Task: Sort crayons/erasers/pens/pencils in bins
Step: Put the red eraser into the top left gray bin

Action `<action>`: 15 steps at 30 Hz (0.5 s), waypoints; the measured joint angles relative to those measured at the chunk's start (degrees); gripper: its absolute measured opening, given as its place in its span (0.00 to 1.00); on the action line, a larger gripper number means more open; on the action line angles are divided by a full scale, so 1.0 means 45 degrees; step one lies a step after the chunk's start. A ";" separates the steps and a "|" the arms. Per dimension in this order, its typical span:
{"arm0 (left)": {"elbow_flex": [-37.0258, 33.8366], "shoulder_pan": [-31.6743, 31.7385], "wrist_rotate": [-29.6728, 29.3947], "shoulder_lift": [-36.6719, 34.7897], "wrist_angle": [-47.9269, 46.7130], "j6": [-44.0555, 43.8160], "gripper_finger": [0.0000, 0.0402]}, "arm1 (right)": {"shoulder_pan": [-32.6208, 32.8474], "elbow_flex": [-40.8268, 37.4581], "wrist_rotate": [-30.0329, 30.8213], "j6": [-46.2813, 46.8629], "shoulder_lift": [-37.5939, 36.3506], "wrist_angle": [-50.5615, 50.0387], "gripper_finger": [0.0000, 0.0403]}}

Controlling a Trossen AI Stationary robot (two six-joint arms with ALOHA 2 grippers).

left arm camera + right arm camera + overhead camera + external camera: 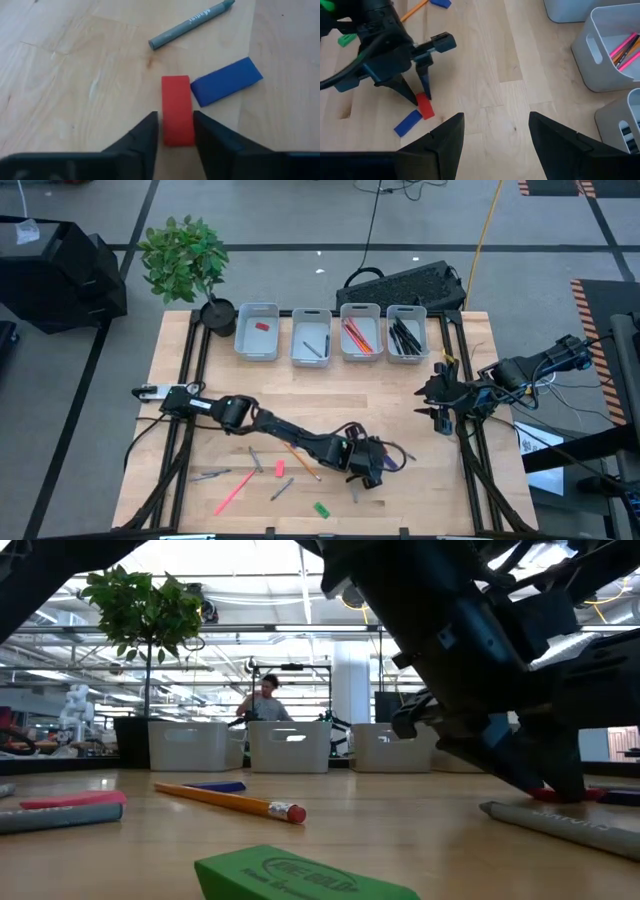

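Desk (pixel 400 395): pale wood planks, visible grain and seams, rectangular.

Bins (pixel 330 333): four matching pale grey-white plastic tubs, rounded rims, in a row along the far edge. Leftmost holds one red block; the next, a few dark sticks; the third, pink and orange sticks; the fourth, dark pens.

Black plant pot (pixel 218 315) with a leafy green plant, at the left end of the row.

Left arm reaches across the near part of the desk. Left gripper (pixel 176 131) is down at the surface, its dark wedge-shaped jaws narrow, one on each long side of the red eraser (pixel 177 110) and still closing on it. That eraser is a smooth matte block lying flat on the wood.

Right gripper (pixel 495 130) hangs near the right edge of the desk, jaws wide, nothing between them.

Blue eraser (pixel 226 81): flat rectangular block, one corner just beside the red one; whether they touch I cannot tell.

Green eraser (pixel 300 875): printed top, near the front edge.

Grey crayon (pixel 192 23): paper-wrapped cylinder, lying slantwise beyond the two blocks.

Yellow pencil (pixel 230 801): pink rubber tip.
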 joint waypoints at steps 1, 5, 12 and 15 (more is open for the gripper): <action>-0.0077 -0.0037 -0.0073 0.0000 0.0033 0.0002 0.25 | 0.0000 0.0000 0.0014 0.0000 0.0005 0.0000 0.53; -0.0355 -0.0048 -0.0110 -0.0020 0.0103 -0.0020 0.15 | 0.0000 0.0000 0.0292 0.0000 0.0000 0.0000 0.53; -0.0174 0.0074 -0.0066 -0.0021 0.0027 0.0436 0.15 | 0.0000 0.0000 0.0294 0.0092 0.0000 0.0068 0.53; 0.0257 0.0171 0.0008 0.0019 -0.0185 0.0954 0.15 | 0.0000 0.0000 0.0293 0.0097 0.0000 0.0092 0.53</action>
